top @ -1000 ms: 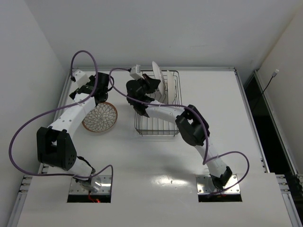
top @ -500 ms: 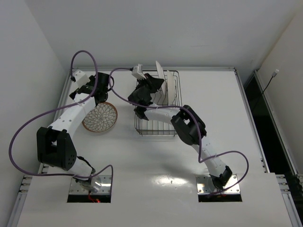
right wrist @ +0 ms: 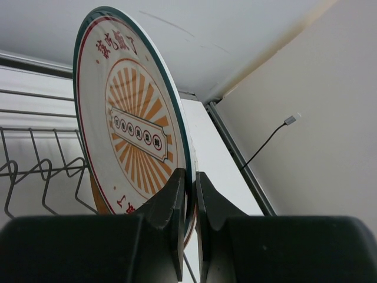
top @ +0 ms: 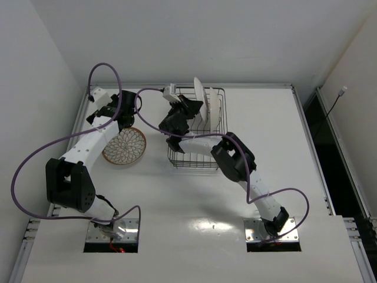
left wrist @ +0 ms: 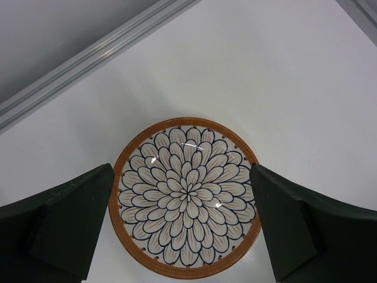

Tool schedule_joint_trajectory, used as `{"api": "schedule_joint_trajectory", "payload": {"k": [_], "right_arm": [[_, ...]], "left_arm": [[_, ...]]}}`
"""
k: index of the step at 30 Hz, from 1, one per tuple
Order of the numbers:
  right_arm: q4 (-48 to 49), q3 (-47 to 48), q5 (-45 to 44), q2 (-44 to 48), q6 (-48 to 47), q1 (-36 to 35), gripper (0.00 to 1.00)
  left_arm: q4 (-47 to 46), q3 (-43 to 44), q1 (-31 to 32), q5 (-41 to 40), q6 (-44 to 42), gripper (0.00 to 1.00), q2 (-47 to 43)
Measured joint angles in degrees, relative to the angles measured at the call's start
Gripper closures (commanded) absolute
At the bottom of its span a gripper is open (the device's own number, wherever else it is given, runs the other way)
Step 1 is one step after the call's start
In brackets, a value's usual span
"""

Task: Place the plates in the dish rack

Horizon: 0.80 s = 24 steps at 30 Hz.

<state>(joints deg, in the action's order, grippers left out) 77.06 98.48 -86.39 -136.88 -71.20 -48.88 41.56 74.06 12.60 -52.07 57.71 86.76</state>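
Where it leaned left a second ago, the sunburst plate [top: 199,98] stands nearer upright over the dish rack [top: 194,160], just beside a second plate [top: 217,109] slotted there. Only the right wrist view shows the right gripper [right wrist: 189,177] clenched on its rim; the left wrist view shows the left gripper [left wrist: 181,224] spread wide above the petal plate [left wrist: 185,197], flat on the table [left wrist: 283,88].

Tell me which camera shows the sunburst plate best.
Right wrist: the sunburst plate fills it, rim pinched by the right gripper. Top external shows it edge-on at the dish rack; left wrist misses it.
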Motion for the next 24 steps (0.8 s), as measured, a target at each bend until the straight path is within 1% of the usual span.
{"api": "schedule_joint_trajectory", "payload": {"k": [3,6,8,9,10,11,18,20,21,24], "right_arm": [[0.24,-0.39,-0.04,0.00,-0.52,-0.17,1.00],[0.39,-0.37,-0.07,0.00,-0.83,-0.28,0.88],[0.39,-0.35,-0.15,0.00,-1.51,-0.35,0.82],[0.39,-0.31,-0.13,0.00,-1.84,-0.37,0.76],[0.46,-0.24,-0.13,0.00,-2.01,-0.37,0.74],[0.26,-0.20,-0.15,-0.02,-2.19,-0.37,0.72],[0.44,0.02,-0.13,-0.02,-3.52,-0.37,0.71],[0.44,0.02,-0.11,-0.02,-3.80,-0.37,0.67],[0.46,0.02,-0.11,-0.02,-3.93,-0.37,0.63],[0.46,0.13,-0.11,0.00,-4.42,-0.35,0.56]], "left_arm": [[0.04,0.00,0.00,0.00,0.00,0.01,0.00],[0.04,0.00,0.00,0.00,0.00,0.01,0.00],[0.04,0.00,0.00,0.00,0.00,0.01,0.00],[0.07,0.00,0.00,0.02,0.00,0.01,0.00],[0.07,0.00,0.00,0.00,0.00,0.01,0.00],[0.09,0.00,0.00,0.00,0.00,0.01,0.00],[0.15,0.00,0.00,0.00,0.00,0.01,0.00],[0.15,0.00,0.00,0.02,0.00,0.01,0.00],[0.15,0.00,0.00,0.00,0.00,0.01,0.00],[0.15,0.00,0.00,0.00,-0.02,0.01,0.00]]}}
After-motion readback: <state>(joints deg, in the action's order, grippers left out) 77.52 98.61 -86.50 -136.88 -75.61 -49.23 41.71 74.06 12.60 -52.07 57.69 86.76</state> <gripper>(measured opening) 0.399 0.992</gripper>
